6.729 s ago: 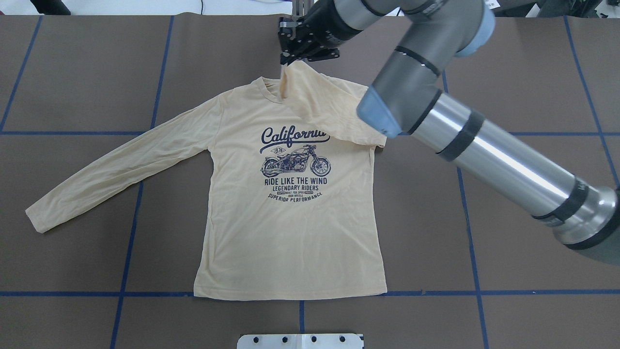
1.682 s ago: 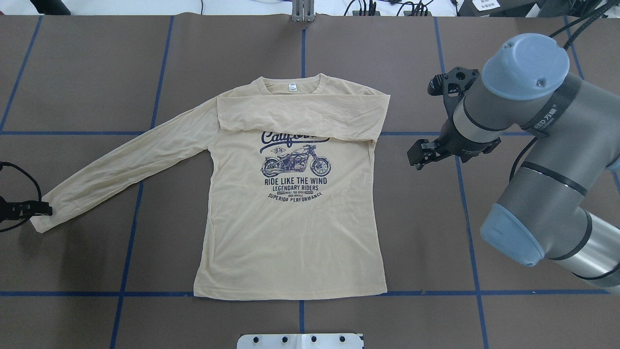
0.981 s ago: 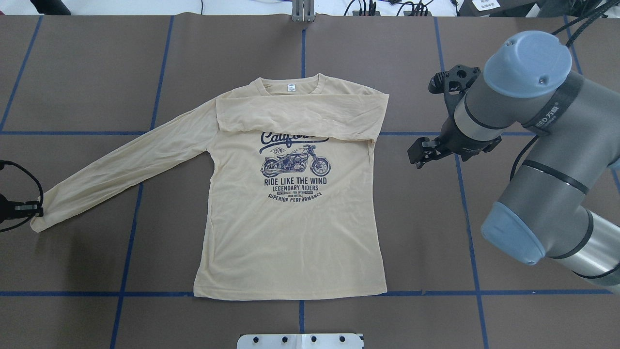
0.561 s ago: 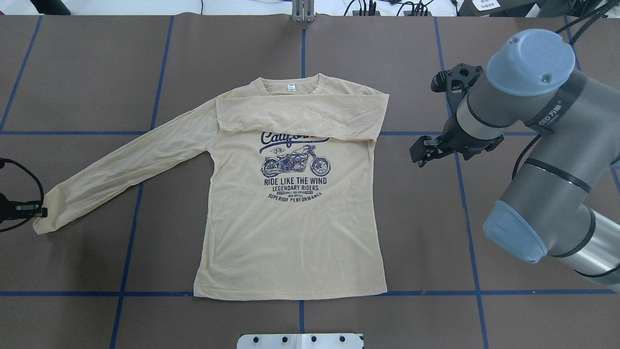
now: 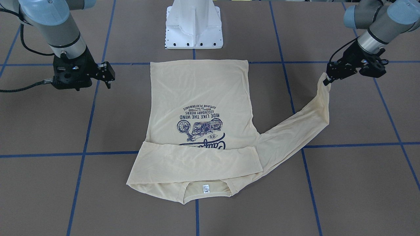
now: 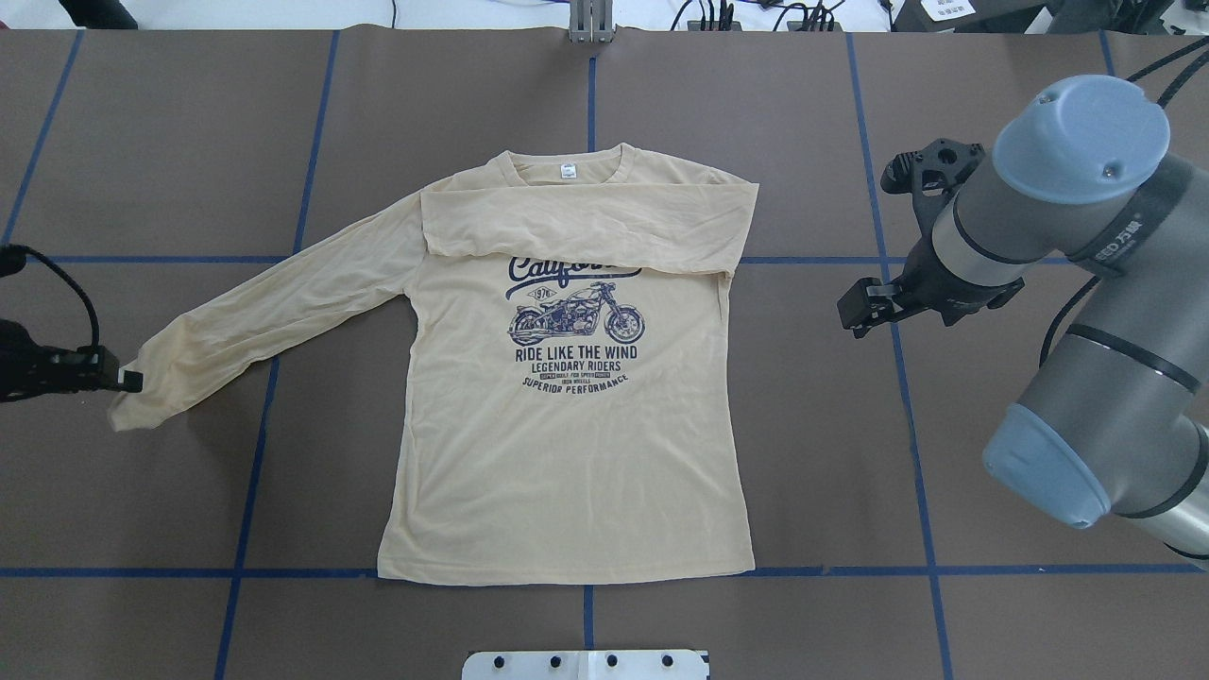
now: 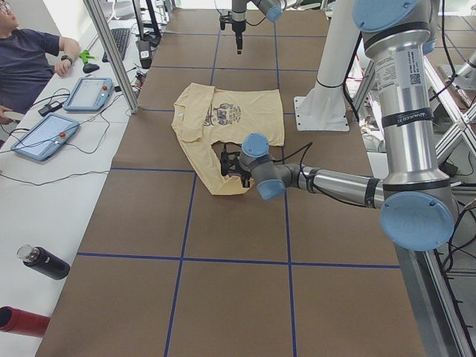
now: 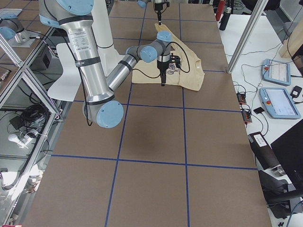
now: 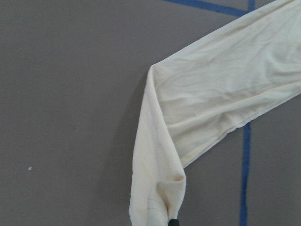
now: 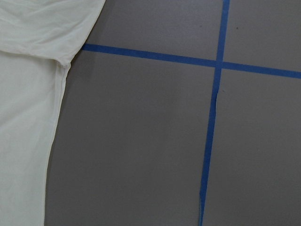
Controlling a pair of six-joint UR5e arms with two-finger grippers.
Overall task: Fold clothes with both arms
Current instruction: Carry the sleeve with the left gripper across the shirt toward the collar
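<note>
Cream long-sleeved shirt (image 6: 567,425) is lying flat, print up, in the middle of the table (image 6: 142,142), collar at 12 o'clock in the overhead view and hem at 6. Right sleeve (image 6: 586,227) is already lying folded across the chest, covering the top of the "California" lettering. Left sleeve (image 6: 274,312) is running out from the shoulder toward 8 o'clock, so its long axis goes roughly 2 to 8. Its cuff (image 6: 127,406) is coming up off the table, bunching and drooping.

Left gripper (image 6: 132,381) is sitting at 9 o'clock of the shirt body and is clamping that cuff; the left wrist view shows fabric pinched at a black fingertip. Right gripper (image 6: 855,316) is hovering at 3 o'clock of the shirt, well apart from it, carrying nothing. Its jaws are parted wide.

Judging the step: second sleeve fold is starting. Cuff probably needs carrying toward 2–3 o'clock, along the sleeve axis, to land over the chest. Left arm is the nearer one.
</note>
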